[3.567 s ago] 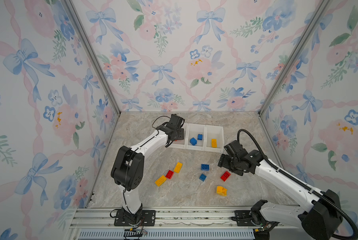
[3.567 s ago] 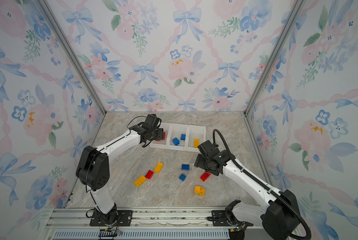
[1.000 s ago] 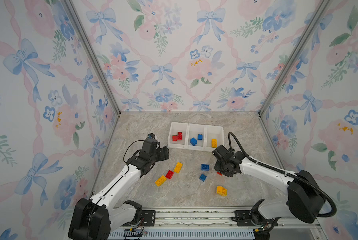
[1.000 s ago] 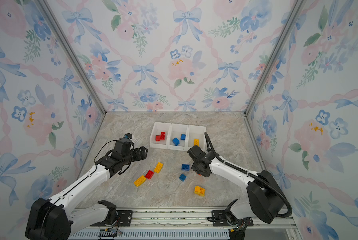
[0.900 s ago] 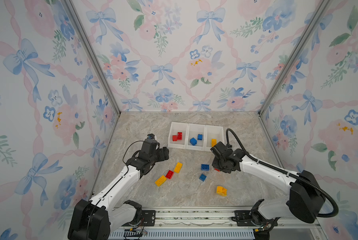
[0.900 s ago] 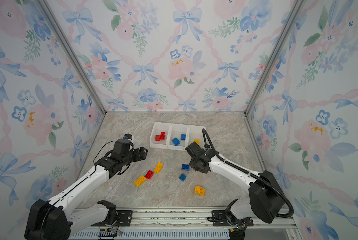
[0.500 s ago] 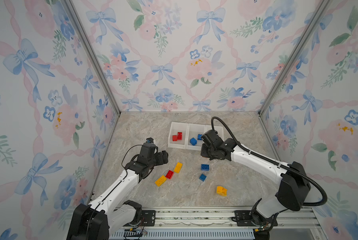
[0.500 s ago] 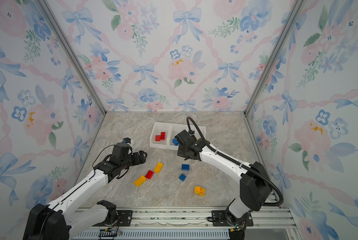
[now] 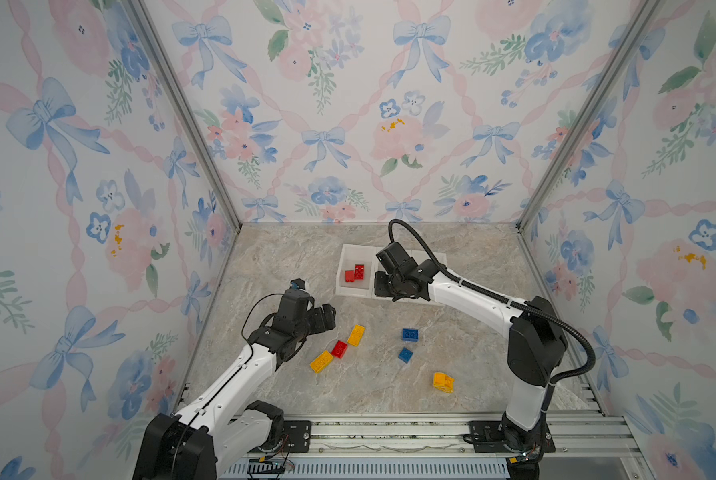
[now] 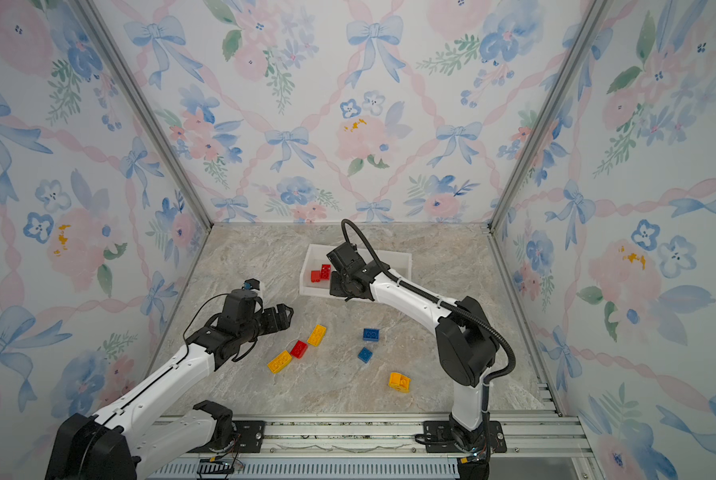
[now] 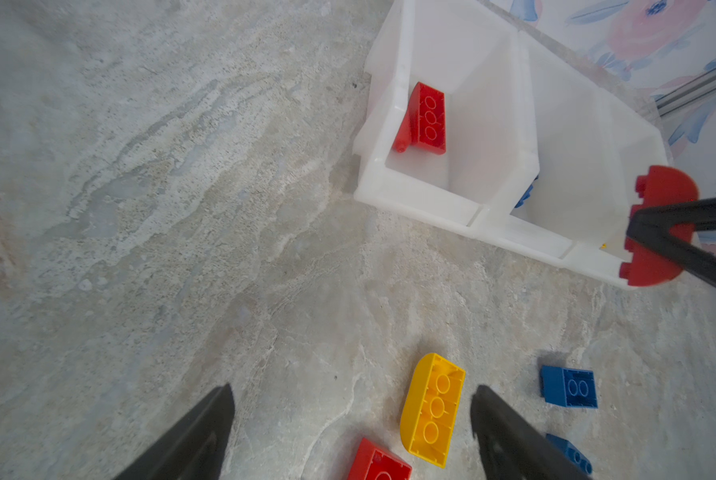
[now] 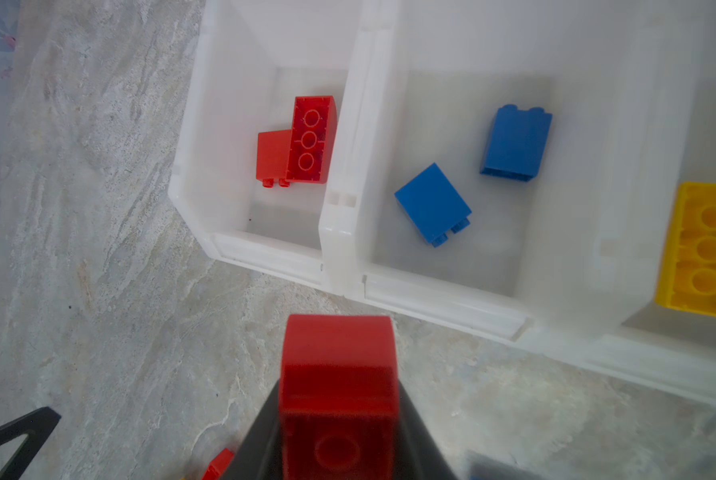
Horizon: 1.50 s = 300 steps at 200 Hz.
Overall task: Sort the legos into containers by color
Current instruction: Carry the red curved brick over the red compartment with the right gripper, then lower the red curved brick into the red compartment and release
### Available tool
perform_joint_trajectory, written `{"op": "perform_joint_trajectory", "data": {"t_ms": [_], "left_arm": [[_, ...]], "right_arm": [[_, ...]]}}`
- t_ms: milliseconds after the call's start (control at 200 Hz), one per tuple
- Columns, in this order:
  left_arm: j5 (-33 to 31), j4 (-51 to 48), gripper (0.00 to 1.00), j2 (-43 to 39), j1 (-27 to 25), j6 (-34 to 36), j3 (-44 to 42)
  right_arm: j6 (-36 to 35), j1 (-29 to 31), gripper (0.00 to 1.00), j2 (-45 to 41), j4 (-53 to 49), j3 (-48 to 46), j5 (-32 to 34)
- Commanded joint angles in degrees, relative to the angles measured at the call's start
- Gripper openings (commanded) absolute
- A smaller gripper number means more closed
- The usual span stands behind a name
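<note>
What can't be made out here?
- Both top views: the right arm covers what lies in the middle and end bins and the held red brick.
- Right wrist view: yellow brick cut by the frame edge.
- Left wrist view: loose red brick cut by the edge.

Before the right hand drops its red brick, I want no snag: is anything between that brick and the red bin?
Nothing visible but the bin's own wall. The red brick in the right hand hangs in front of the red bin, near its divider. The two red bricks inside leave bare floor.
</note>
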Motion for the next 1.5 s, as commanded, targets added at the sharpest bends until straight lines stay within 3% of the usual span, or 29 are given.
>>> {"op": "perform_joint_trajectory", "data": {"t_ms": [0,415,845,965,1190,1495], "left_arm": [[0.62,0.56,0.91,-1.39,0.39,-0.84,-0.8],[0.73,0.56,0.92,-1.89,0.41,-1.27,-2.06],[0.43,0.47,0.92,-1.65,0.48,-1.52,-2.15],[0.22,0.47,0.92,-1.7,0.48,-1.66,-2.32],[-0.01,0.47,0.93,-1.88,0.6,-2.18,-2.38],[-0.14,0.54,0.93,-1.41,0.59,-2.44,-2.24]], "right_arm": [[-2.25,0.45,0.27,3.06,1.35,4.25,-1.24],[-5.51,-1.23,0.27,14.4,4.06,16.76,-4.01],[-6.27,-2.99,0.28,26.78,-0.21,32.37,-6.36],[-6.17,-3.28,0.33,29.2,-1.42,35.4,-7.28],[-6.07,-3.62,0.53,30.57,-2.25,37.69,-8.42],[-5.89,-3.72,0.57,26.32,-0.58,33.57,-9.33]]}}
